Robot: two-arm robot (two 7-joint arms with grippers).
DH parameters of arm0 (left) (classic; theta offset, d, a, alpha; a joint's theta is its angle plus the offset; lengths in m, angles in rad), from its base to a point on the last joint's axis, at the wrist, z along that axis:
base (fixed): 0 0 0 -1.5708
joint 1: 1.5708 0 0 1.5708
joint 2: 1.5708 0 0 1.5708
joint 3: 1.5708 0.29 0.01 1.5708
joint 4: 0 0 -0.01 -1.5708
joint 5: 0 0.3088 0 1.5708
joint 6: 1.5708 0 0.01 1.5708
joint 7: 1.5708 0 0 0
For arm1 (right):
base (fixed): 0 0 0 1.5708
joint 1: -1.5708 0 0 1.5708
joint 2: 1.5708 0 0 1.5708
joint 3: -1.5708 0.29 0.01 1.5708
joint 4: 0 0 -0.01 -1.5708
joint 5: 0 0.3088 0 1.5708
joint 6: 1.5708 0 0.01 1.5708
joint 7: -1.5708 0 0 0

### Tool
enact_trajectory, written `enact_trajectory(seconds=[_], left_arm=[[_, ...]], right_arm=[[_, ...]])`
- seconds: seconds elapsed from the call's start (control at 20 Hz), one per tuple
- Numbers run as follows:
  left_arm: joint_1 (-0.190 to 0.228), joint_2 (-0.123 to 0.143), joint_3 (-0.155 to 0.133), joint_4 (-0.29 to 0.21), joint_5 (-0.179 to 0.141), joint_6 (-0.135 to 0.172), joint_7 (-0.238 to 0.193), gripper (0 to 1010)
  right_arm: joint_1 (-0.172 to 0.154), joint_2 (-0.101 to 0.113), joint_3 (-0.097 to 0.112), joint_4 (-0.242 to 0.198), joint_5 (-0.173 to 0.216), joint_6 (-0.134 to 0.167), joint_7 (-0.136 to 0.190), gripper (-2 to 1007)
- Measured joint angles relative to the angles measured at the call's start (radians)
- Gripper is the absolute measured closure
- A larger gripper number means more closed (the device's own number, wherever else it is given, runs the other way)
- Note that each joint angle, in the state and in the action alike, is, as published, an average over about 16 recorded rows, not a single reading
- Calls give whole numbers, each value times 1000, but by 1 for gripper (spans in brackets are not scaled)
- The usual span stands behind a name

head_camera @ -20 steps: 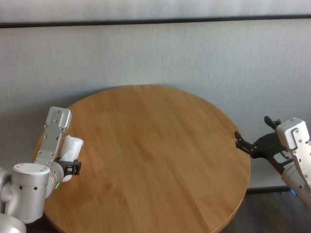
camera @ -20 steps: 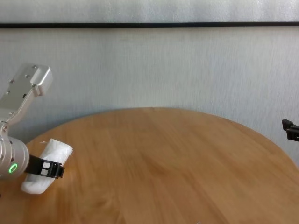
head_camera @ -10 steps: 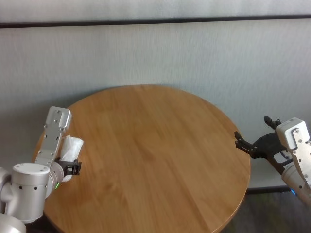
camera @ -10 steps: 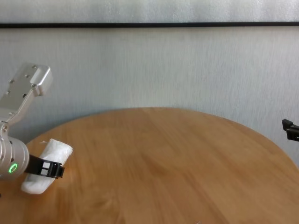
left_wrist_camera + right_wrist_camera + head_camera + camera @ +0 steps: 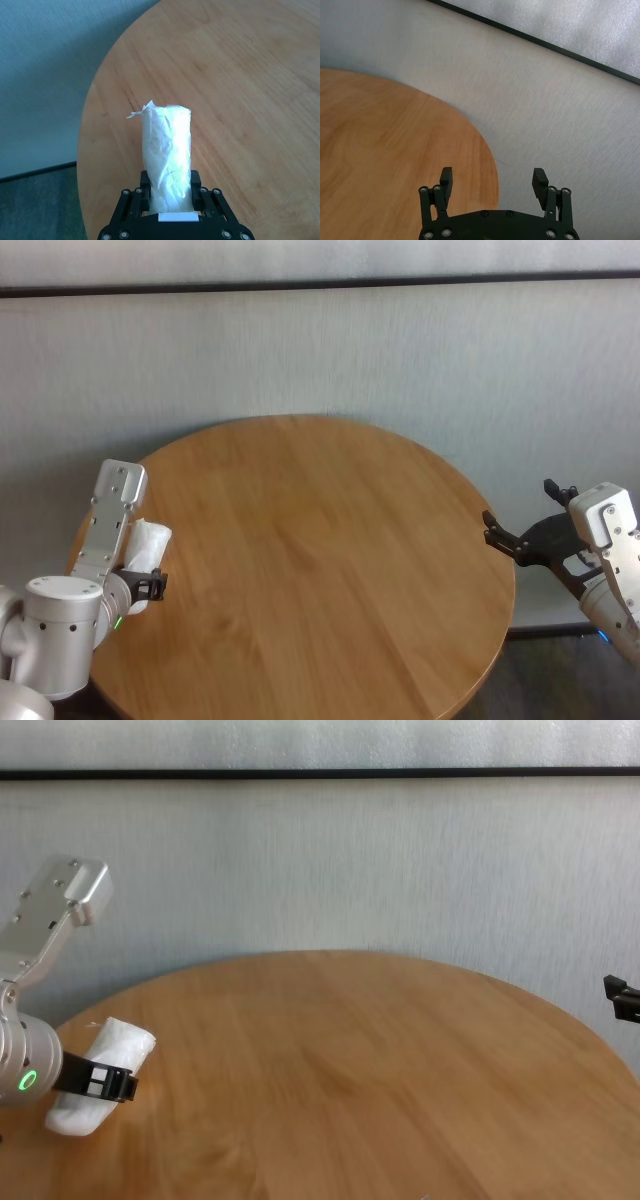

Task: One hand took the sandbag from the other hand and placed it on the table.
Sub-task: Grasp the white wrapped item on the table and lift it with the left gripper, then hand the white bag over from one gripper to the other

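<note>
The sandbag (image 5: 100,1075) is clamped in the left end effector (image 5: 108,1084), the one on the wrist with the green ring, above the left edge of the round wooden worktop (image 5: 310,570). In the chest view the white pouch is seen tilted, its upper end pointing up and to the right, its lower end just above the wood; whether it touches the surface cannot be told. In the left wrist view the sandbag (image 5: 166,152) is seen gripped near one end between the black fingers (image 5: 143,191), with most of its crinkled length projecting beyond the left end effector (image 5: 170,191) over the wood of the worktop (image 5: 240,100), inside the rim. In the head view the sandbag (image 5: 148,550) is partly covered by the left arm's silver bracket.

The right end effector (image 5: 493,182) is held off the right edge of the worktop, beside the rim and not above it. Its jaws are spread wide and nothing is gripped between them. In the head view the right end effector (image 5: 522,523) is seen pointing toward the worktop, well apart from the sandbag.
</note>
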Motion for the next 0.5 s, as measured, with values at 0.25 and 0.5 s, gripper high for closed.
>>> enact_trajectory(seconds=[0.25, 0.5], left_arm=[[0, 0, 0, 0, 0, 0, 0, 526], [3, 1, -2, -3, 2, -5, 1, 525]], right_arm=[[0, 0, 0, 0, 0, 0, 0, 0], [0, 0, 0, 0, 0, 0, 0, 0]])
